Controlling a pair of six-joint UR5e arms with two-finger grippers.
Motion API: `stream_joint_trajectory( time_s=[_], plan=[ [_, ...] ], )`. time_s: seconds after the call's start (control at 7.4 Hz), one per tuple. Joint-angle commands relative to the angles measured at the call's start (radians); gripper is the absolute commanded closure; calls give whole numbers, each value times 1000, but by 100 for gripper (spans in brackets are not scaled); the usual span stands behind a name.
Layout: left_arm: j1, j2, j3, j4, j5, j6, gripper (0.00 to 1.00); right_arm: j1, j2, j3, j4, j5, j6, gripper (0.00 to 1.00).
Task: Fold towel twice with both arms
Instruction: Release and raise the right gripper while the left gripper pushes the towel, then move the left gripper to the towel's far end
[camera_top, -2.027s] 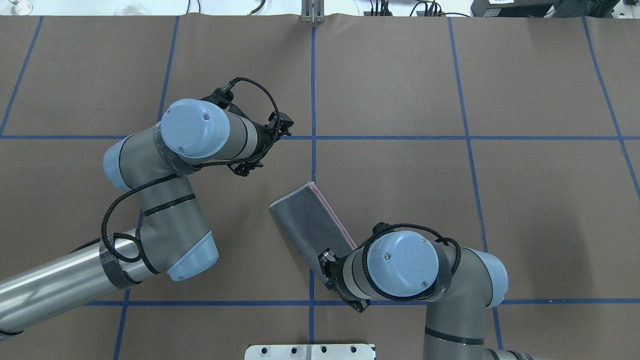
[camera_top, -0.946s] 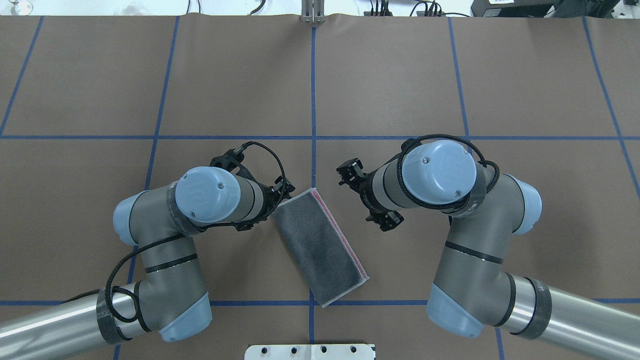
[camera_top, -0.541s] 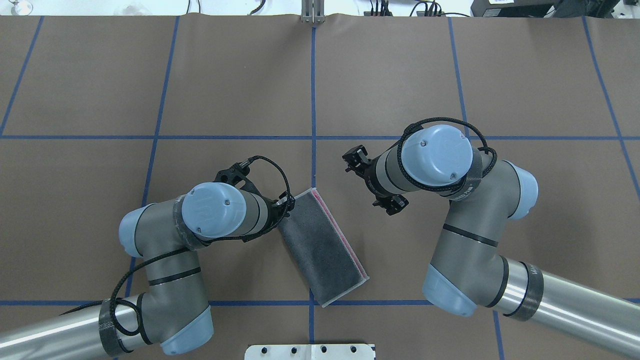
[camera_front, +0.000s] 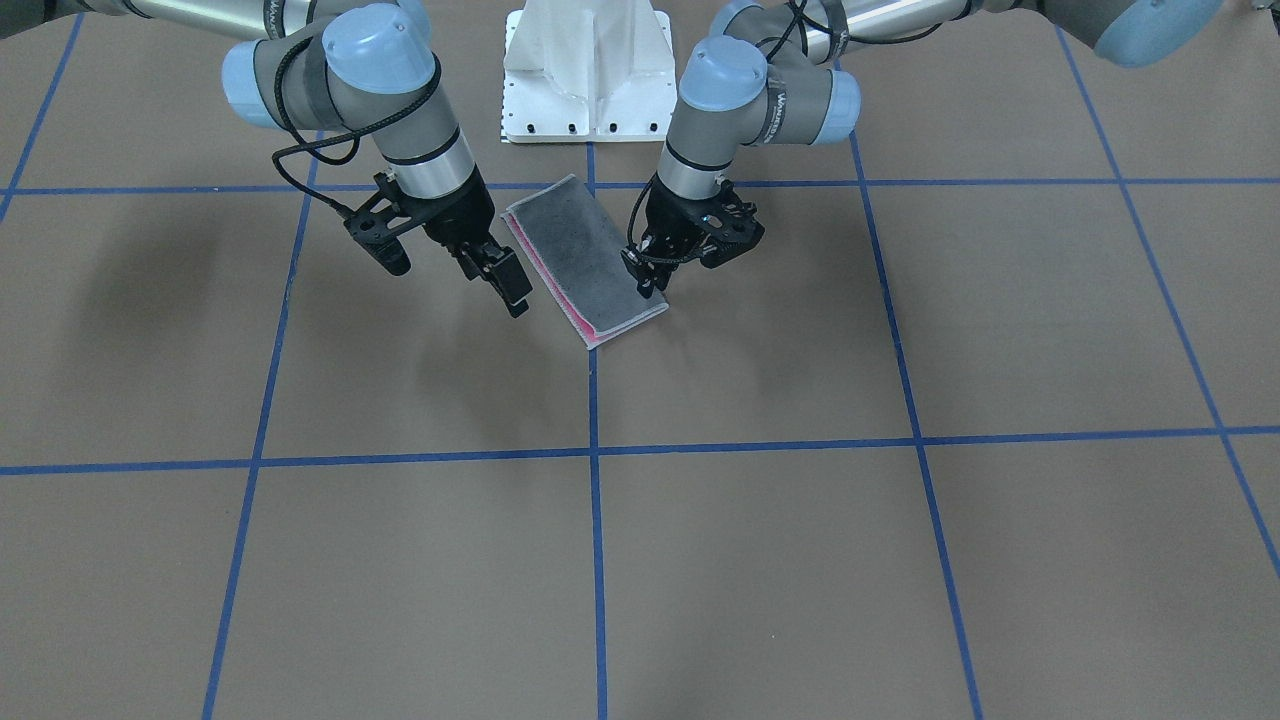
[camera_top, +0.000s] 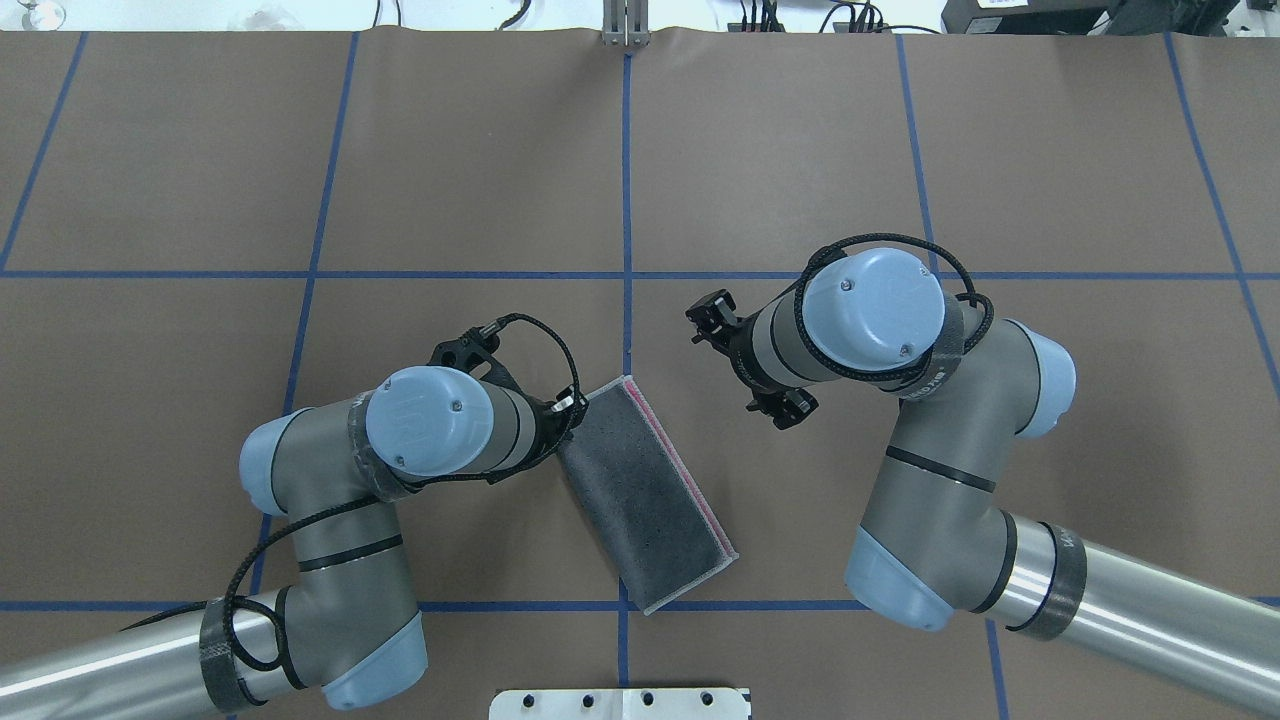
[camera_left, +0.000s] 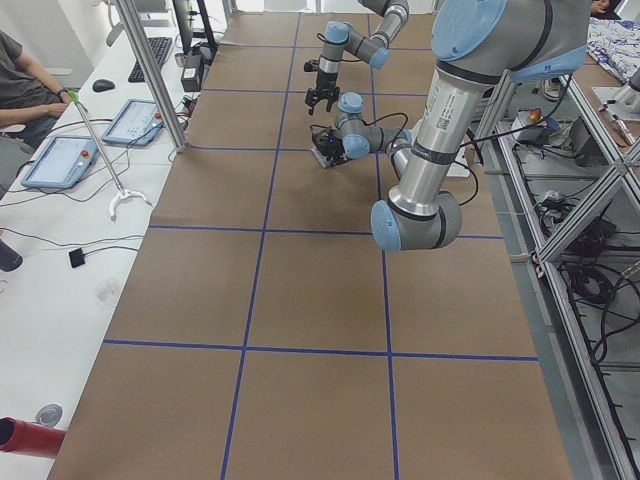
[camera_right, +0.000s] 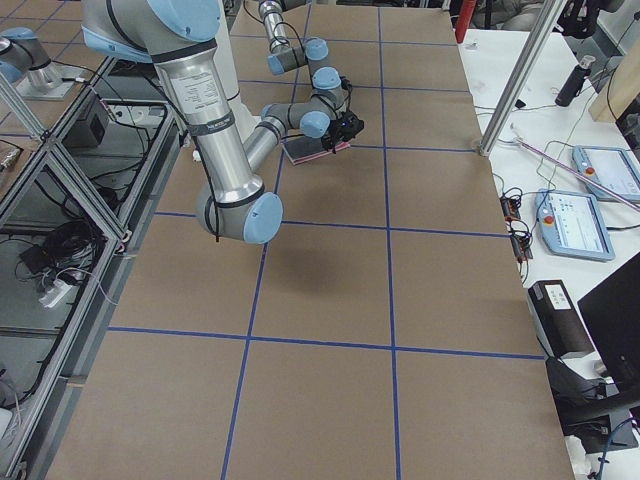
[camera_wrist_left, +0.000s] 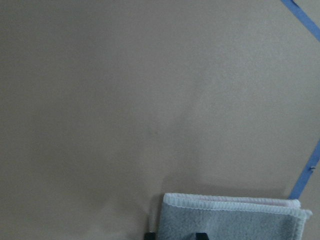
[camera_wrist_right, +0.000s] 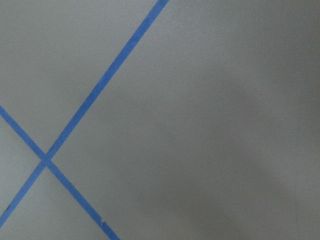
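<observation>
Left gripper (camera_front: 648, 280), jaws apart, has come down onto a corner of the towel (camera_top: 645, 490), while right gripper (camera_front: 450, 272), wide open, has released it and hovers beside it.

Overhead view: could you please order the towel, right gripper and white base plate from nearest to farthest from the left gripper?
From the left gripper:
1. Towel, its corner right at the gripper.
2. Right gripper, off to the right, clear of the towel.
3. White base plate, at the view's bottom edge.
</observation>
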Motion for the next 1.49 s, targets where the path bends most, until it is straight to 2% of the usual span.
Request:
stream_joint_trajectory(
  time_s=[0.0,0.41,0.68,0.95,1.08,1.22,1.35],
  plan=[
    [-1,-1,0,0,0,0,100,0,0,-2,0,0,1,0],
    [-17,-6,4,-5,2,6,100,0,-2,-9,0,0,-3,0],
    [-82,-59,14,-14,0,118,100,8,-3,-9,0,-1,-7,0],
    [-135,-159,148,-56,-2,121,100,12,-8,-12,0,-3,-25,0],
    [-153,-186,177,-69,-5,123,58,15,-9,-17,0,-3,-26,0],
    [-153,-190,175,-58,-12,121,1,18,-8,-17,0,-3,-26,0],
    [-156,-179,140,-51,-12,120,0,25,-8,-17,0,-3,-26,0]
  ],
)
